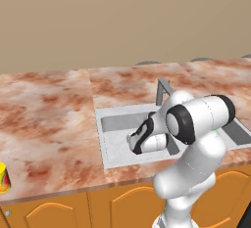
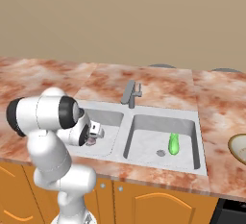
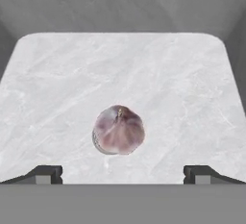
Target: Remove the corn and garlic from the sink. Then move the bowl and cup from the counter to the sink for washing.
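Note:
The garlic (image 3: 118, 130), a small greyish-pink bulb, lies on the floor of the left basin of the sink (image 2: 120, 117). My gripper (image 3: 123, 175) hangs just above it, open, with one fingertip on each side and apart from the bulb. From the right base view the gripper (image 2: 92, 135) is down inside the left basin, with the garlic (image 2: 91, 141) peeking out beneath it. The green corn (image 2: 173, 143) lies in the right basin. The yellow cup (image 1: 3, 178) stands on the counter far to the left. The pale bowl (image 2: 239, 147) sits on the counter right of the sink, partly cut off.
The angular grey tap (image 2: 130, 93) stands behind the divider between the basins. A round drain (image 2: 161, 153) sits beside the corn. Marbled reddish counter (image 1: 49, 114) spreads around the sink, with orange cabinet doors (image 1: 122, 207) below its front edge.

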### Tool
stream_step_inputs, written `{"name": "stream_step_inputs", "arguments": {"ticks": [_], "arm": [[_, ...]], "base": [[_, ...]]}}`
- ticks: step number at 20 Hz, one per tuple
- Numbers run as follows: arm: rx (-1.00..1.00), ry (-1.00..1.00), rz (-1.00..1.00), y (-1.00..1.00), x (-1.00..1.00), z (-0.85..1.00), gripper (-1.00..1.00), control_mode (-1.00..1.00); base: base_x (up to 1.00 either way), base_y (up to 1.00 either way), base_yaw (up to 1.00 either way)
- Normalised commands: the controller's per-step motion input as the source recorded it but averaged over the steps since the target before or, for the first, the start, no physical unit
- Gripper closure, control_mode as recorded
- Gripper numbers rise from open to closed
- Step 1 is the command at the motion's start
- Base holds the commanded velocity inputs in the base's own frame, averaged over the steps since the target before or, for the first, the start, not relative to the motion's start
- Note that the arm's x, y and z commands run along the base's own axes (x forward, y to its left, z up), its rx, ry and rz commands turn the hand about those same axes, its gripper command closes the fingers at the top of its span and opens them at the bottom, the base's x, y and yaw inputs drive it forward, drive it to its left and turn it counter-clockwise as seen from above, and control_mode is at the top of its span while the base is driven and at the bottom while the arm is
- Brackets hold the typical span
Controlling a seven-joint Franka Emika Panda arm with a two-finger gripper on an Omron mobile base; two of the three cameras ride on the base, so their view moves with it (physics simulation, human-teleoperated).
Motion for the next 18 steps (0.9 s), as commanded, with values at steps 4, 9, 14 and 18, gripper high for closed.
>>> {"name": "stream_step_inputs", "arguments": {"ticks": [4,9,14,18], "arm": [[0.00,0.00,0.00,0.00,0.12,-0.12,-1.00,-1.00],[0.00,0.00,0.00,0.02,0.05,-0.13,-1.00,-1.00],[0.00,0.00,0.00,0.04,0.04,-0.13,-1.00,-1.00],[0.00,0.00,0.00,0.04,0.11,-0.14,-1.00,-1.00]], "base": [[0.00,0.00,0.00],[0.00,0.00,0.00],[0.00,0.00,0.00],[0.00,0.00,0.00]]}}
